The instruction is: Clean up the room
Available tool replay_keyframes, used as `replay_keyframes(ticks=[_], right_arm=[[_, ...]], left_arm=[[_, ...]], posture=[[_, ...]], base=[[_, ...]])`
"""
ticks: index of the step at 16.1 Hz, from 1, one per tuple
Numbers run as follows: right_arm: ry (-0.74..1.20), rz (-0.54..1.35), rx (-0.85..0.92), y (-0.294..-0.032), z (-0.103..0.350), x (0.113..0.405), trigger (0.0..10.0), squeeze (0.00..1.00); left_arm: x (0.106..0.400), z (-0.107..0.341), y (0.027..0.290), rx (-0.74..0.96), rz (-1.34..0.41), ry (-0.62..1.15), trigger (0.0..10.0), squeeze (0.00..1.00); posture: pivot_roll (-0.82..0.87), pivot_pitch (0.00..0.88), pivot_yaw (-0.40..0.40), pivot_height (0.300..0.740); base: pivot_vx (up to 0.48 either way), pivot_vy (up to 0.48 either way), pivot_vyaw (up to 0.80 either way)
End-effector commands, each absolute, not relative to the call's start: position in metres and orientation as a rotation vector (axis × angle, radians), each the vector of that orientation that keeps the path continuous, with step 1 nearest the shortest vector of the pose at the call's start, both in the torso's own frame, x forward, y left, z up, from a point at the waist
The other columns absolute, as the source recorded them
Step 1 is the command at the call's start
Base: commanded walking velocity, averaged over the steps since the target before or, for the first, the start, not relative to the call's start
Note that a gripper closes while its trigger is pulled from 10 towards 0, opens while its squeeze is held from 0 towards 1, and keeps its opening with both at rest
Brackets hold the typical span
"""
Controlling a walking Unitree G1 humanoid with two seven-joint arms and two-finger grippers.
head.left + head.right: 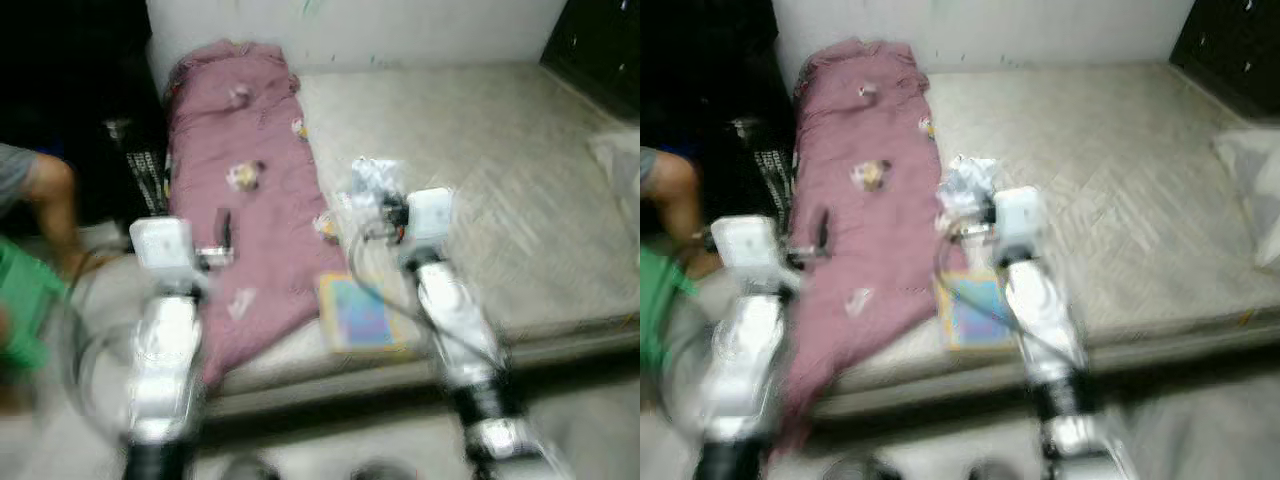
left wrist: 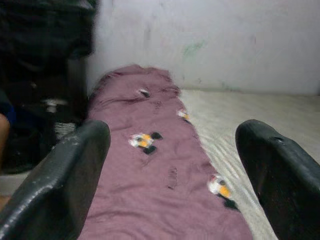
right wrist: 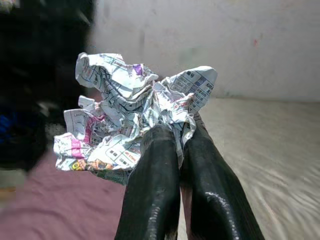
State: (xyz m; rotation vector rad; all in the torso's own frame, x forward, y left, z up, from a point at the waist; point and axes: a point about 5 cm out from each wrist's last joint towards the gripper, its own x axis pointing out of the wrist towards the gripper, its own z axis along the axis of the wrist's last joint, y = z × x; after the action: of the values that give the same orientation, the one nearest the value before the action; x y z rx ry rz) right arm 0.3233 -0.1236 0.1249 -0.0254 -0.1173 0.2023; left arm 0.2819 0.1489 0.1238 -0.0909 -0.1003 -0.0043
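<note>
Right claw clamped on crumpled newspaper, held above bed w/ pink blanket. Left claw apart, empty. Risk: thin pinch, paper could slip out while robot moves.

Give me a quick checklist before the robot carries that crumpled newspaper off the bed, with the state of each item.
1. Right gripper shut on the crumpled printed newspaper ball: ok, the fingers pinch its lower edge.
2. Paper lifted off the pale woven mattress: ok, it hangs above the bed.
3. Left gripper free: ok, its fingers are wide open and hold nothing, above the mauve patterned blanket.
4. Other items left on the bed: not ok, a colourful flat book lies at the mattress edge.
5. Person nearby: not ok, a leg is at the robot's left.
6. Bin for the paper: cannot tell.
</note>
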Motion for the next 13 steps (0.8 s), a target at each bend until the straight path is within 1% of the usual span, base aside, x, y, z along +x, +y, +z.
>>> replay_keyframes(ticks=[1, 4, 6, 8, 11, 13], right_arm=[[-0.154, 0.217, -0.027, -0.117, 0.134, 0.324, 10.0, 0.0], [-0.162, 0.229, -0.062, -0.116, 0.131, 0.318, 10.0, 0.0], [-0.143, 0.219, -0.08, -0.118, 0.127, 0.315, 10.0, 0.0], [-0.128, 0.206, -0.078, -0.121, 0.123, 0.312, 10.0, 0.0], [-0.122, 0.206, -0.089, -0.121, 0.123, 0.31, 10.0, 0.0], [-0.12, 0.199, -0.114, -0.126, 0.123, 0.31, 10.0, 0.0]], left_arm=[[0.28, 0.127, 0.156, -0.056, 0.027, -0.119, 10.0, 0.0], [0.273, 0.126, 0.164, -0.038, 0.057, -0.115, 10.0, 0.0], [0.266, 0.122, 0.167, -0.027, 0.067, -0.092, 10.0, 0.0], [0.261, 0.12, 0.168, -0.02, 0.068, -0.079, 10.0, 0.0], [0.262, 0.122, 0.174, -0.017, 0.092, -0.087, 10.0, 0.0], [0.261, 0.127, 0.178, -0.015, 0.127, -0.101, 10.0, 0.0]], posture=[[-0.03, 0.0, -0.009, 0.74], [-0.03, 0.0, -0.003, 0.74], [-0.04, 0.0, 0.01, 0.74], [-0.03, 0.0, 0.006, 0.74], [-0.04, 0.0, -0.003, 0.74], [-0.03, 0.0, 0.001, 0.74]], base=[[0.0, 0.0, 0.8], [0.0, 0.0, 0.8], [0.0, 0.0, 0.8], [0.0, 0.0, 0.8], [0.0, 0.0, 0.8], [0.0, 0.0, 0.8]])
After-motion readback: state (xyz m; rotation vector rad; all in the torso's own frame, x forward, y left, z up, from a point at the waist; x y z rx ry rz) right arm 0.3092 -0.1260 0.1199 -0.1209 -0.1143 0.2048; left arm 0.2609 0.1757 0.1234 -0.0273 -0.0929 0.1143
